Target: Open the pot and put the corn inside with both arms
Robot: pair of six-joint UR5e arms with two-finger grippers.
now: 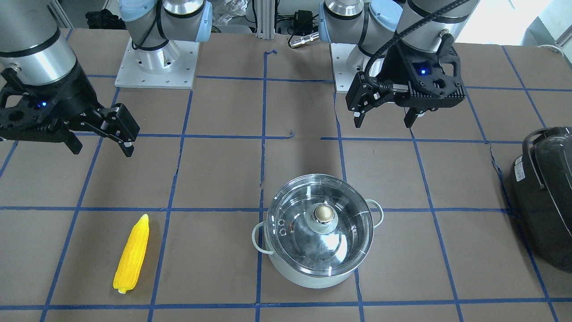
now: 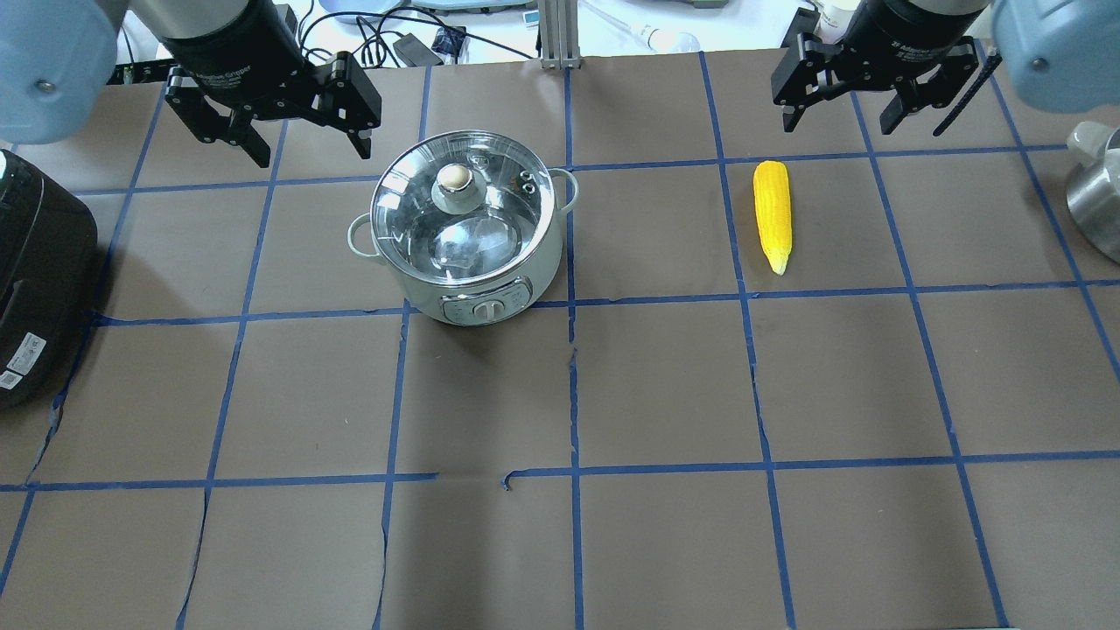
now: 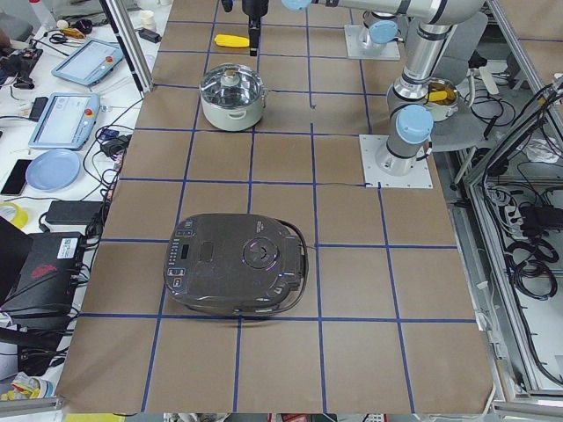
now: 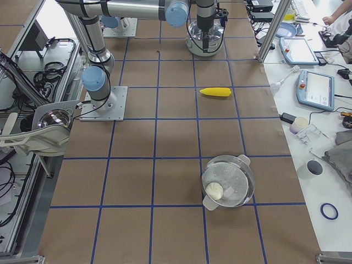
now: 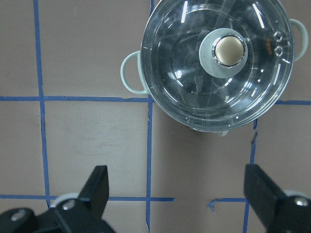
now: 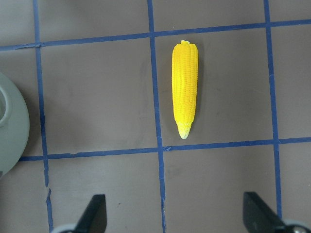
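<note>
From the operators' side, the pot (image 1: 319, 264) stands on the bench (image 1: 223, 170) near the operators' edge, about midway along it. Its glass lid (image 1: 346, 232) is seated on the rim, with the knob (image 1: 324, 213) on top. The corn (image 1: 132, 254) lies flat near the same edge, well towards the robot's right end. The left gripper (image 1: 383, 121) hangs above the bench on the robot's side of the pot, jaws spread wide and empty. The right gripper (image 1: 103, 150) hangs likewise on the robot's side of the corn, wide and empty. A dark cooker (image 1: 545, 197) sits towards the left end, well in from the edge

From overhead, the layout reads the same: each gripper is apart from its target and touches nothing

From the two ends of the bench, the lid shows closed on the pot and the corn lies on the brown paper, well apart from it

The left wrist camera looks straight down on the lidded pot, with both jaws wide and nothing between them. The right wrist camera shows the corn ahead of equally wide, empty jaws

By my reading, nothing of the task is done yet. Lifting the lid by its knob, picking up the corn and dropping it into the pot are all left to do
</note>
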